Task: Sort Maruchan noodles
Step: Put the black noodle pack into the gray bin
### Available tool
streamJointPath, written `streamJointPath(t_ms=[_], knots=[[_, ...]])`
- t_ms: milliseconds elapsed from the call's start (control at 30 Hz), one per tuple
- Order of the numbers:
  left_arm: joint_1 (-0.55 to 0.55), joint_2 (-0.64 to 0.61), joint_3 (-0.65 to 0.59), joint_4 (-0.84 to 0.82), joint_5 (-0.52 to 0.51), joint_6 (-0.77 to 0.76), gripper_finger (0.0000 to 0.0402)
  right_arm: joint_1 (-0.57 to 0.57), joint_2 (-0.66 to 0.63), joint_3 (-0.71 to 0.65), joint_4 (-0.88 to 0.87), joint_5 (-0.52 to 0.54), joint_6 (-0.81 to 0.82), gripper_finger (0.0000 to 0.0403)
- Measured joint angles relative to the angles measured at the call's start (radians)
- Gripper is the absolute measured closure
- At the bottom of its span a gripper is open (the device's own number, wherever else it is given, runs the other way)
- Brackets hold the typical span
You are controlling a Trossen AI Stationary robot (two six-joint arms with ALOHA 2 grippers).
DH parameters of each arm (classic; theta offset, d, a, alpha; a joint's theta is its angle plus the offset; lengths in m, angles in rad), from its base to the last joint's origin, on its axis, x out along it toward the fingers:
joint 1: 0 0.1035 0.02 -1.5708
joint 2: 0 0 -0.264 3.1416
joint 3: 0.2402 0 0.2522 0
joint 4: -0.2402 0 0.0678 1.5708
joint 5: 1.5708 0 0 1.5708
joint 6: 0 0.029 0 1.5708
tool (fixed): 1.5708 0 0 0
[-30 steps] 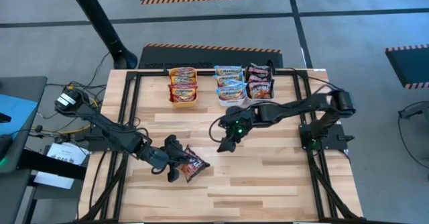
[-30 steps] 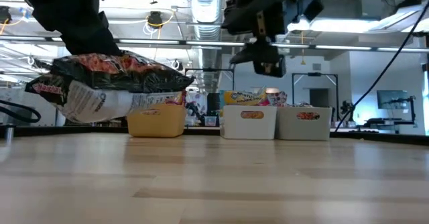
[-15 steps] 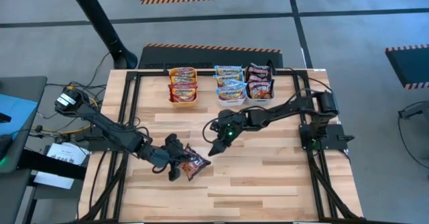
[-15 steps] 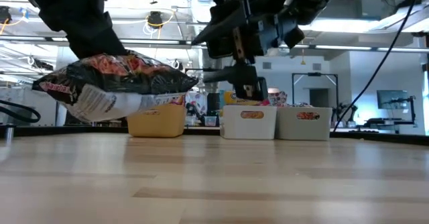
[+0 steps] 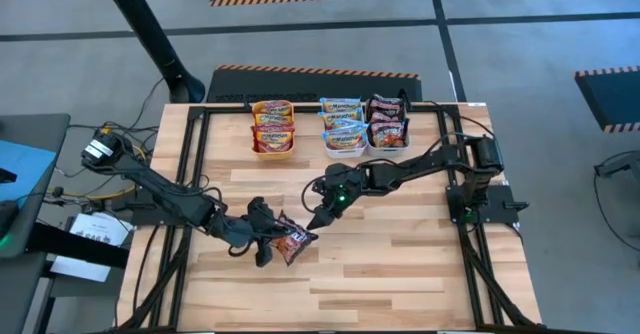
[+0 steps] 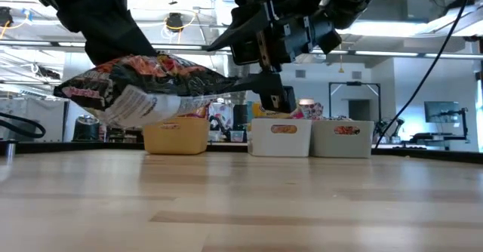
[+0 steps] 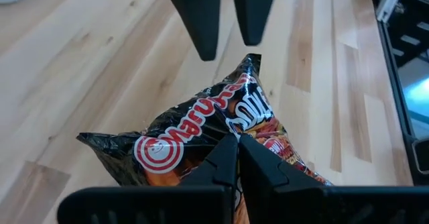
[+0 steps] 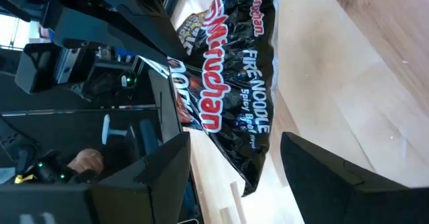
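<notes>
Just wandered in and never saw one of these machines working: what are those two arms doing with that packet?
They are sorting ramen packets into three bins at the table's far edge. The left gripper is shut on a dark noodle packet, holding it up off the wooden table. The right gripper hangs open right beside the packet's free end, apparently lined up to take it. The bins already hold packets grouped by wrapper colour.
</notes>
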Motion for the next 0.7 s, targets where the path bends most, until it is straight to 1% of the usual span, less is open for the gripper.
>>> streamJointPath(t_ms=[167, 267, 433, 700], knots=[[0.003, 0.000, 0.000, 0.005, -0.038, -0.021, 0.0401, 0.005, 0.000, 0.000, 0.004, 0.006, -0.009, 0.0146], [0.012, 0.000, 0.000, 0.013, -0.040, -0.019, 0.0402, 0.006, 0.000, 0.000, 0.004, 0.020, -0.026, 0.0146], [0.023, 0.000, 0.000, 0.077, -0.041, 0.019, 0.0402, 0.006, 0.000, 0.000, 0.003, 0.021, -0.026, 0.0146], [0.050, 0.000, 0.000, 0.093, -0.050, 0.026, 0.0402, 0.012, 0.000, 0.000, 0.011, 0.019, 0.000, 0.0146]])
